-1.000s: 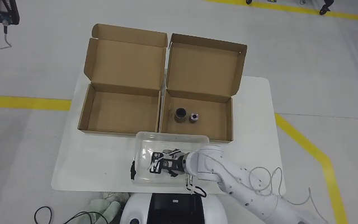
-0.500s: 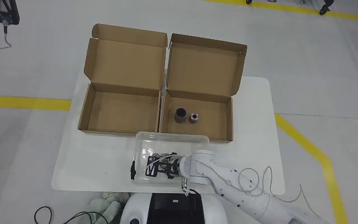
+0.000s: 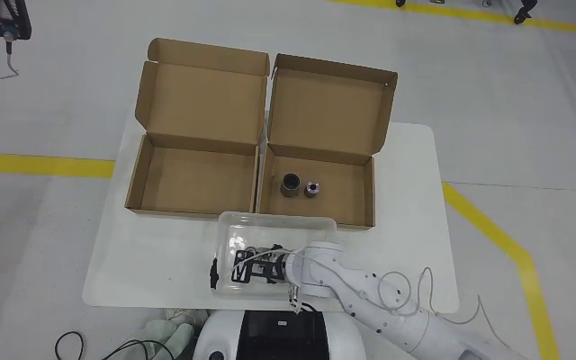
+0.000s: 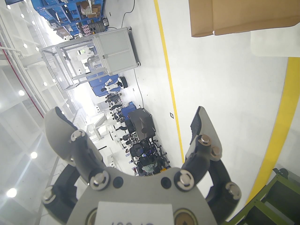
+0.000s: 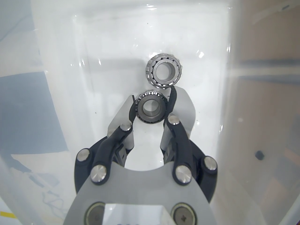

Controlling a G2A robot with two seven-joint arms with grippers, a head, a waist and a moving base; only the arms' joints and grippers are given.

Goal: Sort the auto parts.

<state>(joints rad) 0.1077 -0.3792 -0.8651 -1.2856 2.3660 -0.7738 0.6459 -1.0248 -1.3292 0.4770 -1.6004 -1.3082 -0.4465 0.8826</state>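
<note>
At the six o'clock edge of the table (image 3: pixel 405 225) sits a clear plastic bin (image 3: pixel 227 222). The right gripper (image 5: pixel 152 95) is down inside it, fingers clamped on either side of a dark tapered roller bearing (image 5: pixel 151 109). A silver roller bearing (image 5: pixel 153 71) lies just past the fingertips. Toward twelve o'clock from the bin stand two open cardboard boxes. The right box (image 3: pixel 346 202) holds a dark ring (image 3: pixel 289 184), with a small silver part (image 3: pixel 311 188) just beside it at three o'clock. The left box (image 3: pixel 193 180) adjoins at nine o'clock. The left gripper (image 4: pixel 127 112) points out over the floor, fingers spread wide.
</note>
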